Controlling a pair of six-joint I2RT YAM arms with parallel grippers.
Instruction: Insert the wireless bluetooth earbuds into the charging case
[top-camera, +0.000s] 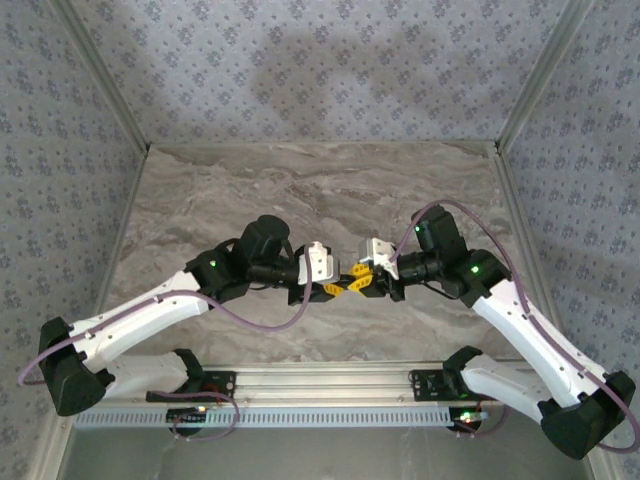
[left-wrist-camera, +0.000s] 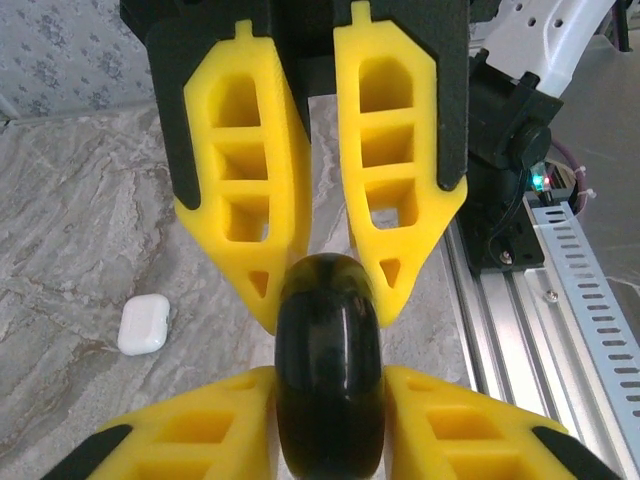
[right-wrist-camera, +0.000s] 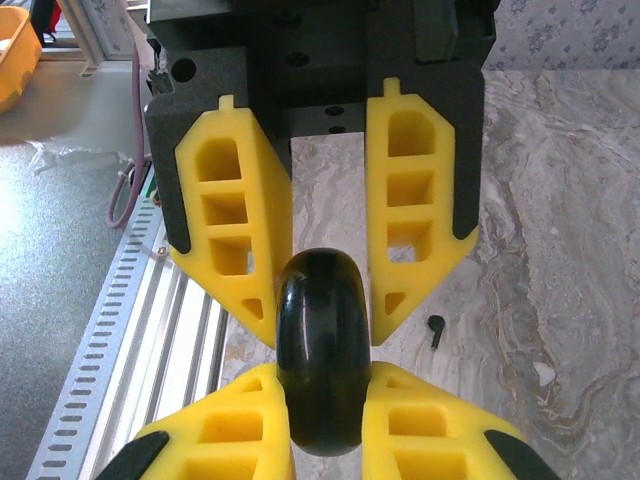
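Your earbud (right-wrist-camera: 436, 330) lies loose on the desk (right-wrist-camera: 570, 180). In the right wrist view it sits at 3 o'clock of the glossy black case (right-wrist-camera: 322, 340), near it but not touching.

That case is held above the desk between your two tools, which face each other nose to nose. The right tool (right-wrist-camera: 325, 375) is clenched on one end. The left tool (left-wrist-camera: 330, 385) has its pads on both sides of the other end but has not closed on it, so only the right is grasping the case. The yellow fingers (right-wrist-camera: 270, 230) cover much of the case, and you cannot tell whether its lid is up or down.

In the left wrist view a small white box (left-wrist-camera: 143, 325) rests on the desk at 9 o'clock of the case, well apart from it.

From above, the tools meet near the desk's middle, a little toward 6 o'clock. The slotted metal rail (top-camera: 330, 378) runs along the 6 o'clock edge, near them. Open marble stretches toward 12 o'clock as far as the patterned wall (top-camera: 320, 70).

The earbud is tiny and black, a short stem with a bud end, far smaller than one finger.
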